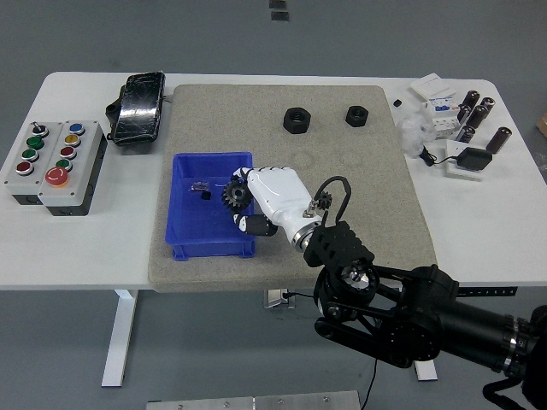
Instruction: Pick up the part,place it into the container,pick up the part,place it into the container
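Over the right rim of the blue container (pixel 184 184), the robot's right hand (pixel 265 201) holds a black gear (pixel 234 196) pinched in its curled white fingers (pixel 249 225), the gear just inside the bin's open interior. A second, smaller gear (pixel 324 201) lies on the grey mat (pixel 342 162) beside the wrist. Two black hex nuts (pixel 297 120) sit well apart near the mat's far edge, leaving bare mat between. A button box (pixel 55 165) rests at the white table's (pixel 85 248) left end.
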